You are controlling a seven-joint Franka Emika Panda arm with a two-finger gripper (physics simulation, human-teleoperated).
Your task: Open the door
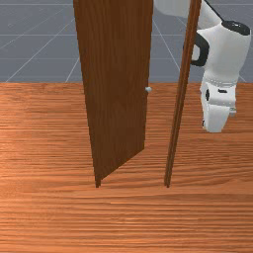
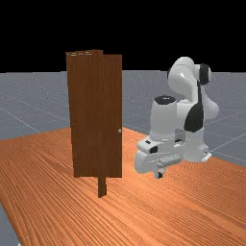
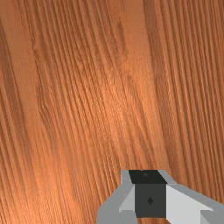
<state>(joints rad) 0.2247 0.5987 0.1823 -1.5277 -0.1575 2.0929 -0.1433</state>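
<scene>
The door stands partly open on the surface, set in from the far view's left edge, its free edge toward my arm. My claw is apart from it; I can't tell if it's open or closed. Pressing the door's arm-side face could swing it further open; a sideways reach could clip the frame post. The front view cuts off the door's top, the knob is tiny, and I can't make out the hinges.
</scene>
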